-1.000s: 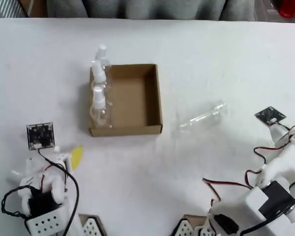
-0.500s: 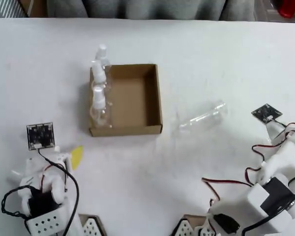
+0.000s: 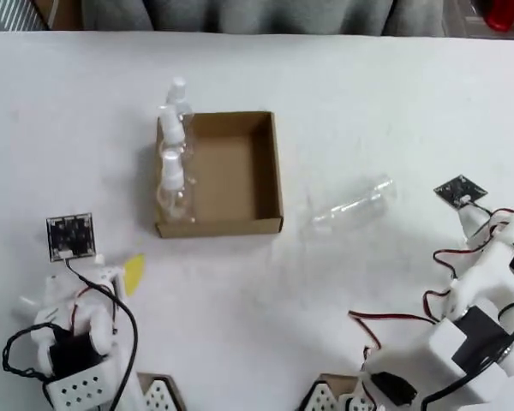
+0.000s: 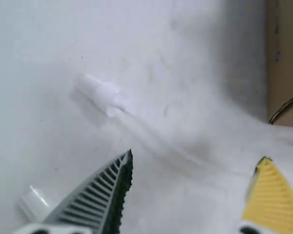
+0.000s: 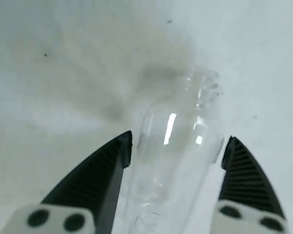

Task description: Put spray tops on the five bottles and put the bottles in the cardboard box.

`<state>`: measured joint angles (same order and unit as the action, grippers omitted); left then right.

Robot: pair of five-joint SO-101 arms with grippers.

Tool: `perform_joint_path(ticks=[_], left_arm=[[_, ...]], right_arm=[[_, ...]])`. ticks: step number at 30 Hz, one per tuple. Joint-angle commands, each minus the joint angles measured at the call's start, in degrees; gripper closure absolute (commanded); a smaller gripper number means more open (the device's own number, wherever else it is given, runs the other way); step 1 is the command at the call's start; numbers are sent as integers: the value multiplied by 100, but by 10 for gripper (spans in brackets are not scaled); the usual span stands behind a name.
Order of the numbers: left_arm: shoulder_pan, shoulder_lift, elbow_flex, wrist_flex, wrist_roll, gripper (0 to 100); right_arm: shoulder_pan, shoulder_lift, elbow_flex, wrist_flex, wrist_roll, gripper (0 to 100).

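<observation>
On the white table, well to the right of the open brown cardboard box, a clear plastic bottle lies on its side with its neck bare. My right gripper hangs over it with the jaws spread wide, one ribbed black finger on each side of the bottle's body. From my wrist view I cannot tell whether either finger touches it, and nothing is clamped.

Three clear bottles with white spray tops stand in a row at the box's left wall, apparently inside it. So I judge the job a little past halfway, and the step in hand is picking up this uncapped bottle.

My left gripper sits near the table's front left, its jaws also wide and holding nothing. A white spray top with a thin dip tube lies flat on the table just beyond its fingertips, and a small white piece lies beside the black finger; I cannot tell what that piece is.

Next, I think my right jaws must close gently on the bottle's body, as smooth round plastic could slip or roll. Then they must stand it upright with the neck free. My left jaws would need to take the spray top by its head and thread the tube straight into the neck.
</observation>
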<state>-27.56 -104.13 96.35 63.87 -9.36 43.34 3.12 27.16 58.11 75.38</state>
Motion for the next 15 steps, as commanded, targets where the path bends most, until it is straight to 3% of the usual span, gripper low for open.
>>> perform_joint_path(ticks=[1, 6, 12, 15], left_arm=[[66, -66, -9, -141, -62, 639], [66, -66, -9, -149, -62, 639], [66, -66, -9, -158, -62, 639], [66, -66, -9, -167, -62, 639]], right_arm=[[-84, -13, -290, -66, -44, 836], [-75, -57, -299, -66, -70, 984], [22, -57, -1029, 532, -149, 982], [22, -57, -1582, 1253, -958, 982]])
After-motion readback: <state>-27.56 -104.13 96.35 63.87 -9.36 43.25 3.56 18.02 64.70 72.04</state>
